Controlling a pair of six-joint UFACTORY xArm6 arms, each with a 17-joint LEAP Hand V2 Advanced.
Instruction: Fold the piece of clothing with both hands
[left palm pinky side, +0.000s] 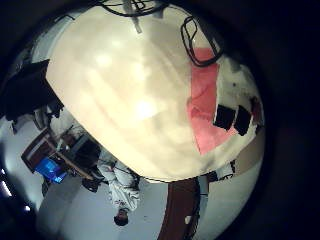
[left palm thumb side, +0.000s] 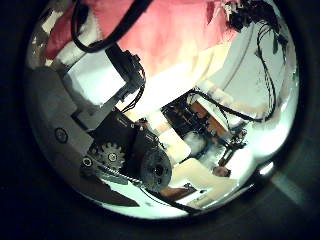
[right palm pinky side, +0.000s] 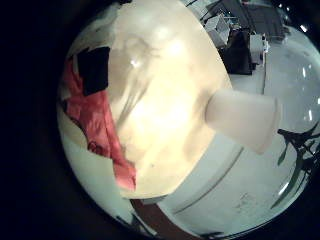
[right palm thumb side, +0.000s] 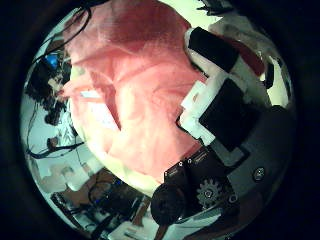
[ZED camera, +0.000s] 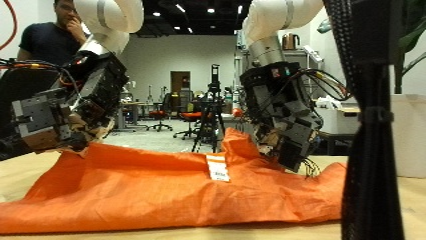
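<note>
An orange-red garment lies spread across the wooden table, with a small white tag near its middle. My left hand hangs over one end of it, fingers curled down onto the raised far edge. At the other end my right hand has its fingers bent round a peak of cloth lifted off the table. In the right thumb side palm view the garment fills the picture beneath the fingers. In the left thumb side palm view the garment lies close behind that hand's fingers.
Bare tabletop stretches beside the garment in the left little finger side palm view, and the table's edge runs near the garment in the right one. Chairs and a tripod stand behind the table.
</note>
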